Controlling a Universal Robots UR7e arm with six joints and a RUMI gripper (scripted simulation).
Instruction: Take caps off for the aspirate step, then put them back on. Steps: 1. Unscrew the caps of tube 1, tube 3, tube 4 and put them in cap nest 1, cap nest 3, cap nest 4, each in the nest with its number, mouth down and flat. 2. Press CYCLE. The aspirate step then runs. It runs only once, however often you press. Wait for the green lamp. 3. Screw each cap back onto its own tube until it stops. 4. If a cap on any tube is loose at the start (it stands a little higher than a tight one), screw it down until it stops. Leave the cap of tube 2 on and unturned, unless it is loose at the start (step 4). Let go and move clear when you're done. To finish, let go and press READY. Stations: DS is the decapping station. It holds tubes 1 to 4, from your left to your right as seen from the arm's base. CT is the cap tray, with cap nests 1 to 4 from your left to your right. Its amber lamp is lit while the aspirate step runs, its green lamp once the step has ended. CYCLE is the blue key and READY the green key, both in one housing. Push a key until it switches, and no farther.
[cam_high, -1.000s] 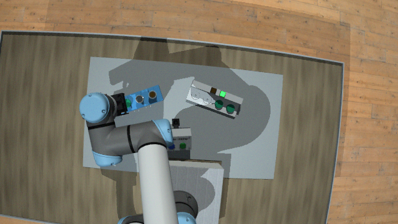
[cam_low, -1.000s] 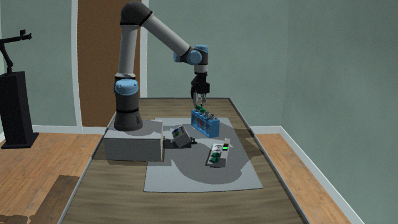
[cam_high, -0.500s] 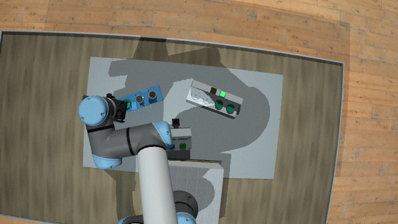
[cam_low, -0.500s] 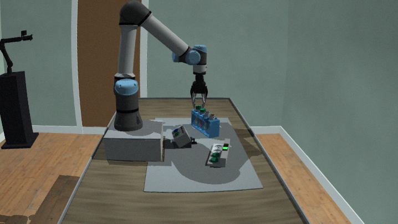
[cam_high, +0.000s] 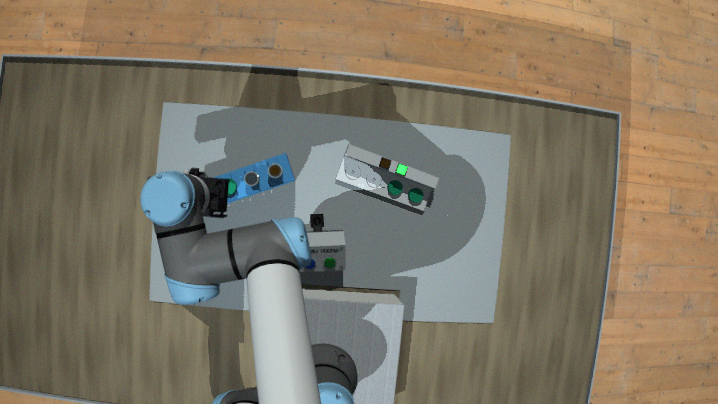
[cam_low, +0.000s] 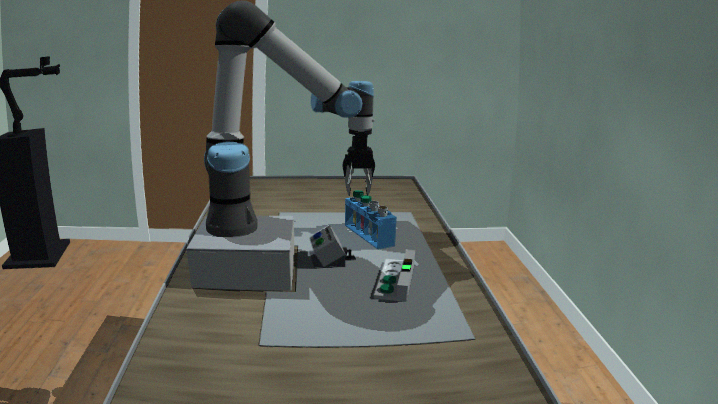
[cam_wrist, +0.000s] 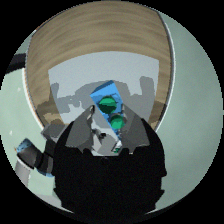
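Note:
The blue decapping station (cam_high: 261, 176) (cam_low: 372, 224) (cam_wrist: 111, 95) holds four tubes. Tube 1's green cap (cam_low: 357, 193) sits on its tube, hidden under the wrist in the top view. Tube 2's green cap (cam_high: 231, 187) (cam_low: 366, 198) is on. Tube 3 (cam_high: 251, 178) (cam_low: 373, 205) and tube 4 (cam_high: 275, 170) (cam_low: 382, 209) stand open. My gripper (cam_low: 359, 188) (cam_wrist: 107, 105) is open, with its fingers either side of tube 1's cap and holding nothing. The cap tray (cam_high: 426, 180) (cam_low: 399, 291) holds green caps in nest 3 (cam_high: 395, 188) and nest 4 (cam_high: 415, 195). Its green lamp (cam_high: 401, 169) (cam_low: 407, 266) is lit.
The key housing (cam_high: 326, 240) (cam_low: 328, 251) stands near the arm's base, with the blue key (cam_high: 312, 263) and the green key (cam_high: 329, 262). Cap nests 1 (cam_high: 353, 172) and 2 (cam_high: 372, 179) are empty. The amber lamp (cam_high: 385, 162) is dark. The arm's pedestal (cam_low: 241, 261) stands behind.

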